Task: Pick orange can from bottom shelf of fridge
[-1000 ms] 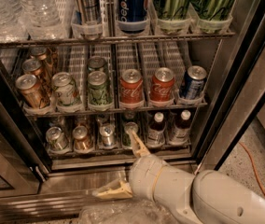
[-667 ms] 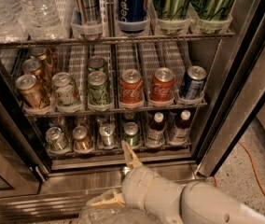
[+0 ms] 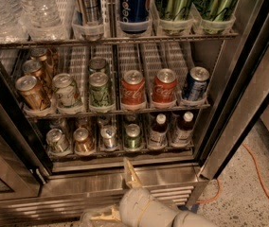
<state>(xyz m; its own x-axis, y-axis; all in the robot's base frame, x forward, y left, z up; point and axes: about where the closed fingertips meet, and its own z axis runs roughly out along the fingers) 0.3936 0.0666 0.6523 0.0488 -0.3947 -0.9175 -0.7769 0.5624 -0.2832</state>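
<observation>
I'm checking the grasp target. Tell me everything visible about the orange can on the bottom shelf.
The orange can is short, shiny copper-orange metal with a silver lid, upright on the bottom shelf, second lane from left, beside a silver can. The end effector is open, lower down, apart from it.

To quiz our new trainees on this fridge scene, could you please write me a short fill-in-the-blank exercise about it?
1. Counting from the left, the orange can is the ___ can on the bottom shelf.
2. Right of the cans there stand ___ white-capped bottles.
3. The open claw is ___ that shelf, in front of the fridge base.
4. The Coca-Cola cans sit on the rack directly ___ it.
Missing words: second; two; below; above.
</observation>
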